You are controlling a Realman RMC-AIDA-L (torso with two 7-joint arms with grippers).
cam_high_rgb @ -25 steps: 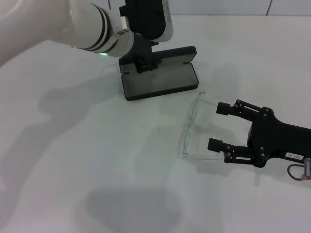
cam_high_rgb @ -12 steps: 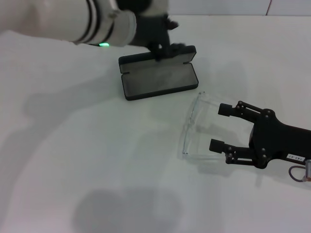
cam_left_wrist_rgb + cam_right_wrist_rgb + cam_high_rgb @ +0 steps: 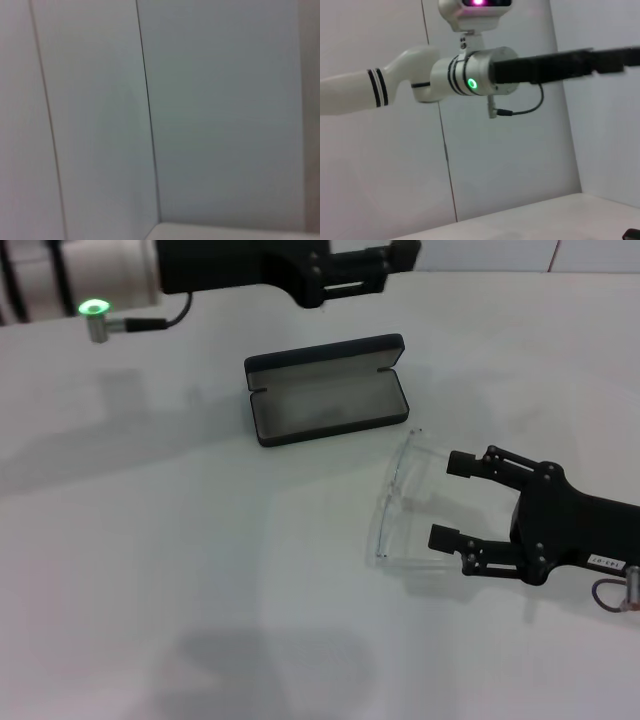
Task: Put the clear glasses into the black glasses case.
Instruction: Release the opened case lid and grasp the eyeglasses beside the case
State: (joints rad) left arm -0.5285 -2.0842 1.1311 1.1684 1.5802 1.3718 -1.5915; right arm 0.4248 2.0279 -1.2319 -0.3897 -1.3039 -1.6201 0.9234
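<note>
White table (image 3: 180, 570), open black glasses case (image 3: 327, 403) lying near clear glasses (image 3: 395, 502)

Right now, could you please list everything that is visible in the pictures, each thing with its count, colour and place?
black glasses case: one, black with grey lining, lying open on the table, far side of the middle.
clear glasses: one pair, transparent, on the table just nearer than the case, toward the right.
table: one, white, under everything.
wall: pale panelled surface behind the table.
left gripper: one, black, raised beyond the case.
right gripper: one, black, fingers open, held above the right side of the glasses.
</note>
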